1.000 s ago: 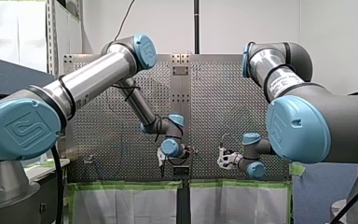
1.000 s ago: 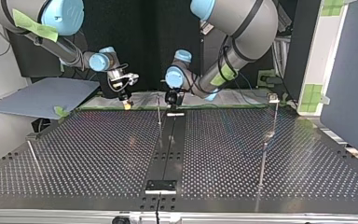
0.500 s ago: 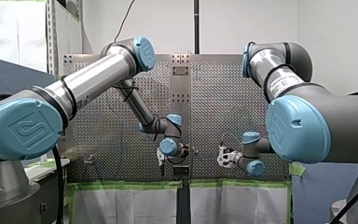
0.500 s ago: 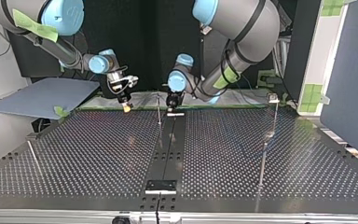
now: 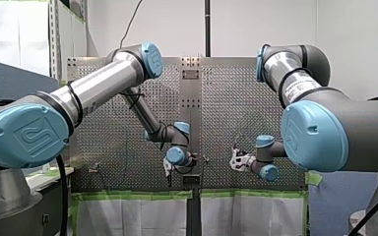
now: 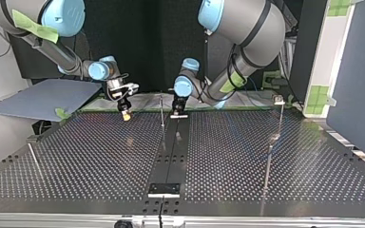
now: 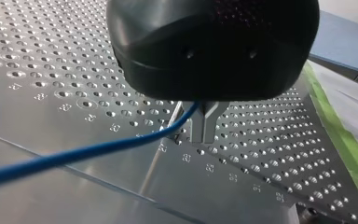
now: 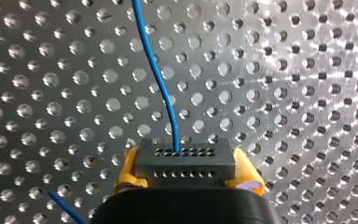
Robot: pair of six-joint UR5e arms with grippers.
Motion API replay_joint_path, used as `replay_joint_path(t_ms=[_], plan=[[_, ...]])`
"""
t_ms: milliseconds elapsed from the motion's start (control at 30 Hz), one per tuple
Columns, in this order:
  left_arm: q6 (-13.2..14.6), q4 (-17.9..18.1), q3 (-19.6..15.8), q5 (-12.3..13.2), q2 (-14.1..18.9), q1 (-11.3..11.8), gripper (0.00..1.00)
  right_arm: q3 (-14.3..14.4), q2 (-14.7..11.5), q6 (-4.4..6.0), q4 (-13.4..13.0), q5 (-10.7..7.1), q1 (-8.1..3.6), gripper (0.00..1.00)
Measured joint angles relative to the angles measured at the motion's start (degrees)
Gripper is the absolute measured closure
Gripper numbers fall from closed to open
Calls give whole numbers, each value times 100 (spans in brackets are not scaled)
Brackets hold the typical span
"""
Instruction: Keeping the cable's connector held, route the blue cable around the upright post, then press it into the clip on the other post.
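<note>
Right wrist view: your right jaws clamp connector (image 8: 185, 163) | left jaws seemingly pinch blue cable (image 7: 74, 155) | limp, light: hold it close.

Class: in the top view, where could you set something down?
Bare: either side of the centre strip, out to the slanted rod and tall post. Crowded: far edge, right hand and left hand flanking the thin post.

The perforated metal counter (image 6: 100, 161) is split down its middle by a smooth dark strip (image 6: 171, 156), with a dark block (image 6: 164, 189) at its near end and a pale block (image 6: 179, 115) at its far end. A thin post (image 6: 162, 114) stands just beside the strip. At the top view's right, a taller post (image 6: 280, 118) carries a clip (image 6: 279, 99). Green tape (image 6: 228, 109) lines the far edge, and a slim rod (image 6: 33, 159) leans near the left edge.
</note>
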Motion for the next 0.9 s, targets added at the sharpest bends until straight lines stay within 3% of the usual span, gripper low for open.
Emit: replay_joint_path(t_ms=[533, 900], plan=[[4, -23, 24, 49, 2, 59, 100, -201, 44, 24, 83, 18, -105, 100], [144, 118, 25, -254, 9, 45, 100, -231, 47, 39, 91, 14, -122, 100]])
